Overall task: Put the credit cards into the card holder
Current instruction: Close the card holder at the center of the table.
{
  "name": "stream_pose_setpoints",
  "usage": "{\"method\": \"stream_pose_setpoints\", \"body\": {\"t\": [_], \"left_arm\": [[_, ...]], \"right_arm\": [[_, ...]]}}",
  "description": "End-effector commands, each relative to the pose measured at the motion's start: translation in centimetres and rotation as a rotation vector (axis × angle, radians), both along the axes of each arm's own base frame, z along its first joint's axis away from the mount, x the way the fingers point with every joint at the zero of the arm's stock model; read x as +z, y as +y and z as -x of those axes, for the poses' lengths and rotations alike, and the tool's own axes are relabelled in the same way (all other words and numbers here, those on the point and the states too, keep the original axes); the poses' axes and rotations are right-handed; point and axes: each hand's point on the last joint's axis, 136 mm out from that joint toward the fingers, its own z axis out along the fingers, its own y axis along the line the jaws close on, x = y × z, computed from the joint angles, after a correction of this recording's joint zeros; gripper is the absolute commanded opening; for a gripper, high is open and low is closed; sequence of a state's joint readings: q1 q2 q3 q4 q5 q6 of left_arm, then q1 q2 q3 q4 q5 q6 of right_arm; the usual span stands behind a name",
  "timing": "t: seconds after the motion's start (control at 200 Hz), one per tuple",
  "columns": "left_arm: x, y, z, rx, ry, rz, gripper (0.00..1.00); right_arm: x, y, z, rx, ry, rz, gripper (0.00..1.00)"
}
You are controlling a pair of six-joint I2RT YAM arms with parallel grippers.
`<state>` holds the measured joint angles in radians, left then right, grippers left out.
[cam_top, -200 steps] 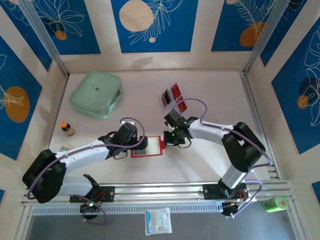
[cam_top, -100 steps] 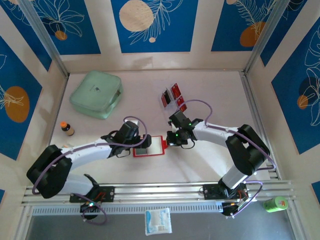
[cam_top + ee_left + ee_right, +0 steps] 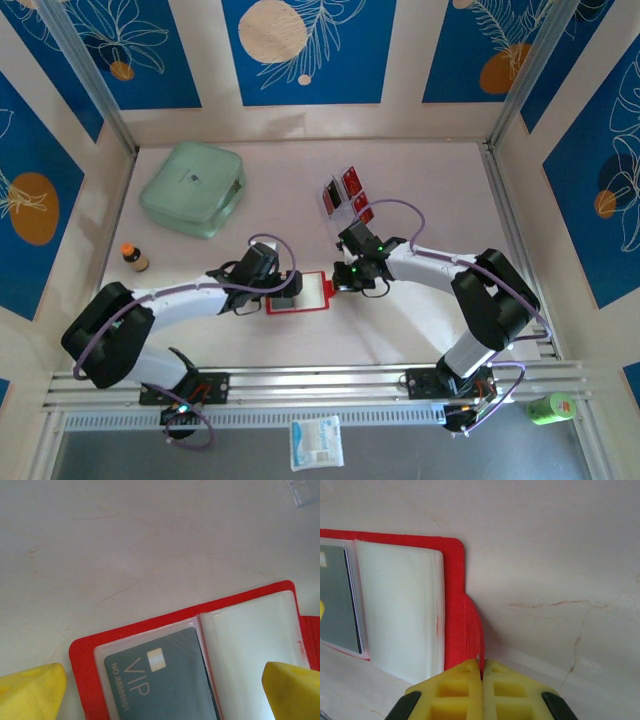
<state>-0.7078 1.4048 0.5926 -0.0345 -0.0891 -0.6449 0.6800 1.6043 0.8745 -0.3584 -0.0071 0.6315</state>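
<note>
Card holder (image 3: 312,293) tab first: the right fingers (image 3: 465,685) are pressed together on the tip of the red clasp tab that sticks out from the holder's right edge, and the tab runs straight into the seam between them. The left fingers (image 3: 31,690) are spread wide, one yellow tip just off the holder's left edge and the other over the outer edge of its right pocket; whether they touch it I cannot tell. Between them the holder lies open, inside up, with a red border around two clear pockets. The left pocket holds a grey card (image 3: 160,680) printed VIP with a pale chip, and the right shows pale lining. The holder sits about the middle of the bench (image 3: 430,170), somewhat toward the near edge. Toward the middle of the far edge the credit cards (image 3: 351,183), red with dark parts, stand close together. A mint-green case (image 3: 192,188) rests in the far left corner, and a small orange-capped bottle (image 3: 133,257) stands by the left edge.
</note>
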Motion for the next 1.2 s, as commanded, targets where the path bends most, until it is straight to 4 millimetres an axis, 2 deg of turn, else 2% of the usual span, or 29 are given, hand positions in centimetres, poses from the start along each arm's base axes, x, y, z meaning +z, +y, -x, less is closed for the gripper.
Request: {"method": "stream_pose_setpoints", "body": {"t": [0.0,0.525,0.84,1.025,1.195], "left_arm": [[-0.7,0.4,-0.1,-0.001,0.003,-0.011,1.0],[-0.7,-1.5,-0.3,-0.064,0.019,0.045,1.0],[2.7,-2.6,-0.4,-0.093,-0.048,0.145,1.0],[5.2,-4.2,-0.4,-0.116,-0.077,0.264,1.0],[6.8,-5.6,-0.4,-0.13,-0.072,0.359,1.0]], "right_arm": [[0.4,0.1,0.3,0.011,0.003,-0.026,0.0],[0.4,0.5,0.3,0.014,0.011,-0.042,0.0],[0.3,0.8,0.3,0.018,0.012,-0.044,0.0],[0.3,0.9,0.3,0.018,0.012,-0.046,0.0],[0.3,1.0,0.3,0.016,0.016,-0.053,0.0]]}}
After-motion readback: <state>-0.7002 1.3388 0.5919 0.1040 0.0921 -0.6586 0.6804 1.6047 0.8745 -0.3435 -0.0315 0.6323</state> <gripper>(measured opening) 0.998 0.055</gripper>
